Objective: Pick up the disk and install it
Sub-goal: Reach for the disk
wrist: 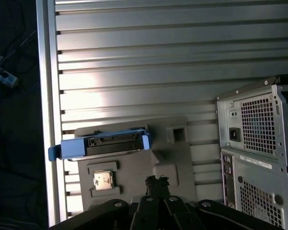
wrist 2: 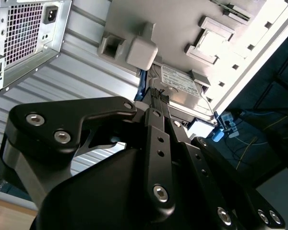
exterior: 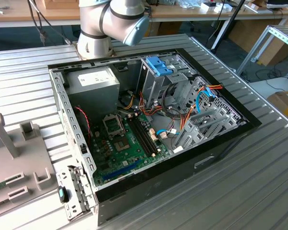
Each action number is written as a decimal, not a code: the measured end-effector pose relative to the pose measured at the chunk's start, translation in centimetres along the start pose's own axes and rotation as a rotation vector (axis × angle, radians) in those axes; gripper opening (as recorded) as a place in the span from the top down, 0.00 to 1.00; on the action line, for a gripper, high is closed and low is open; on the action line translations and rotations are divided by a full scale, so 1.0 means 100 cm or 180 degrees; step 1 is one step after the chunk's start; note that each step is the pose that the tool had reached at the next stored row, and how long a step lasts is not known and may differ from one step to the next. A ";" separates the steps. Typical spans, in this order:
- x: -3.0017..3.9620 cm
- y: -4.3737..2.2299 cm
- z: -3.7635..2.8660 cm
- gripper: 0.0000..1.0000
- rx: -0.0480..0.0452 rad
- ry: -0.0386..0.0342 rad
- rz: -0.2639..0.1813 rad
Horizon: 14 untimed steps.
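Observation:
The disk (wrist: 101,145) rests in a grey holder tray (wrist: 173,158) on the ribbed metal table, and its light-blue rail frame runs along its edges. In the second wrist view the disk (wrist 2: 182,87) shows its white label. My gripper (wrist: 156,181) hovers over the tray beside the disk, apart from it, with its black fingertips (wrist 2: 159,96) close together and nothing between them.
The open computer case (exterior: 149,120) lies on the table, with a drive cage topped by a blue clip (exterior: 159,66) and a grey power supply box (exterior: 92,82). The case's rear panel (wrist: 259,143) stands near the tray. A small square chip (wrist: 103,179) sits in the tray.

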<state>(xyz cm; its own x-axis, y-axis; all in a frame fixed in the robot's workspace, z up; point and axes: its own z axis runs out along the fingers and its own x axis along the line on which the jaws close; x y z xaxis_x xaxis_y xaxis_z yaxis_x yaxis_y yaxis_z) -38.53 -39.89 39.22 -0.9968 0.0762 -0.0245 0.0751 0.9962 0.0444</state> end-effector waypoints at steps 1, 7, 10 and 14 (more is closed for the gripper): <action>0.0015 -0.0001 0.0000 0.89 0.0000 0.0000 0.0000; 0.0069 -0.0005 -0.0002 0.89 0.0000 0.0000 0.0000; 0.0085 -0.0006 -0.0003 0.89 0.0000 0.0000 0.0000; 0.0116 -0.0009 -0.0003 0.89 0.0000 0.0000 0.0000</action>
<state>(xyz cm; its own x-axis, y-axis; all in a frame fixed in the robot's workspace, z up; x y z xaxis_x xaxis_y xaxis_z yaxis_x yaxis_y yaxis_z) -39.70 -39.89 39.23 -0.9968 0.0763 -0.0244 0.0752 0.9962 0.0444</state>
